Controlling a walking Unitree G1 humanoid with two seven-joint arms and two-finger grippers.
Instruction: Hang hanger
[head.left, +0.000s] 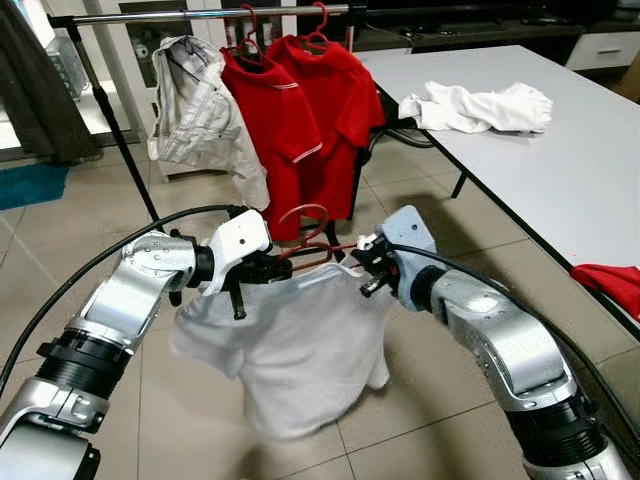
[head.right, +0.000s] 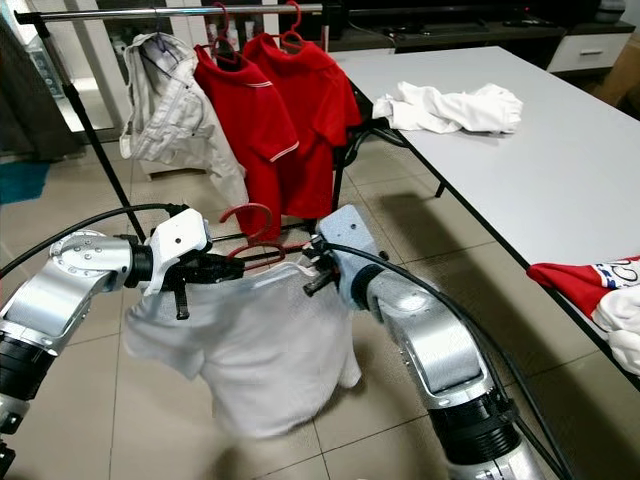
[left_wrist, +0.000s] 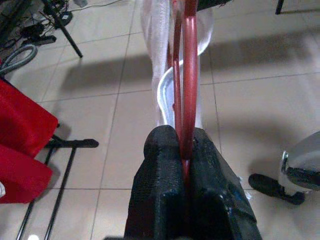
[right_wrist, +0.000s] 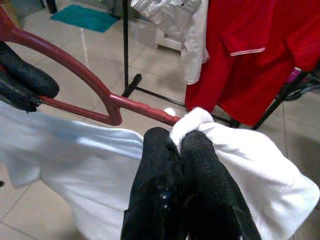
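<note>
Left eye view: the left end effector (head.left: 268, 268) is clamped on the red hanger (head.left: 305, 240), and the right end effector (head.left: 368, 262) pinches the white shirt (head.left: 290, 345) at its other shoulder. Hanger lies crosswise between them, hook up; the rail (head.left: 215, 14) stands ahead and higher, nearer the left arm.

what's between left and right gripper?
Left eye view: the red plastic hanger spans from left gripper to right gripper, carrying the white t-shirt below.

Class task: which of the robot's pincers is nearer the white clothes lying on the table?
Right. The right pincer sits on the table side of the white clothes; the left pincer is further off, across the red hanger.
</note>
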